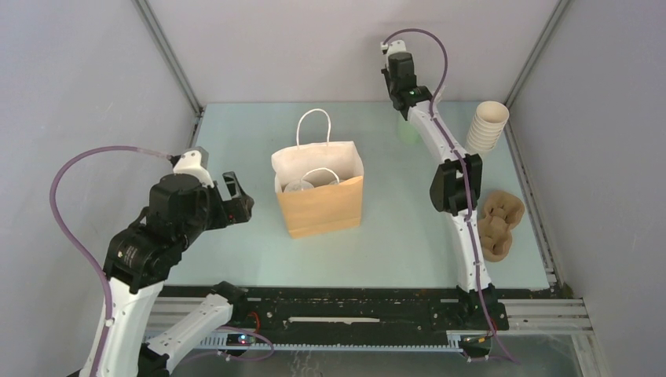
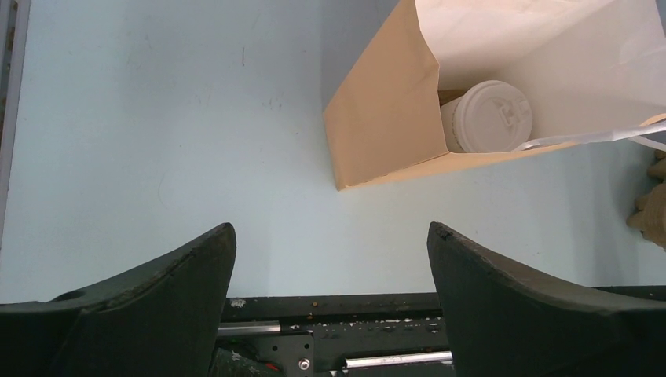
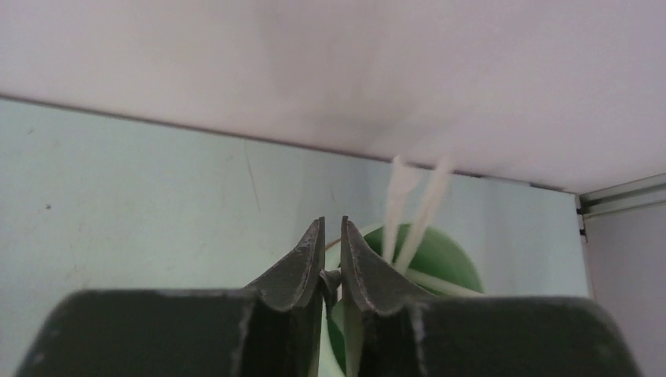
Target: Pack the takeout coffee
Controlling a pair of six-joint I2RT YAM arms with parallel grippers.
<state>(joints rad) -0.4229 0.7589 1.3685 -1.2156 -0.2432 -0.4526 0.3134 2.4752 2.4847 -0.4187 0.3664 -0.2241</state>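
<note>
A brown paper bag [image 1: 318, 206] with white handles stands open mid-table. One white-lidded coffee cup [image 2: 491, 116] sits inside it, also seen from above [image 1: 298, 186]; a second cup is hidden. My left gripper [image 1: 238, 200] is open and empty, left of the bag and above the table's near edge [image 2: 330, 232]. My right gripper [image 1: 399, 75] is at the far back over the green cup [image 3: 436, 255] of white sticks [image 3: 400, 200]. Its jaws [image 3: 332, 236] are nearly together, and no stick is seen between them.
A tall stack of lidless cream cups [image 1: 487, 126] stands at the back right. Brown pulp cup carriers [image 1: 501, 224] lie at the right edge, also in the left wrist view [image 2: 652, 200]. The back wall is close behind the green cup.
</note>
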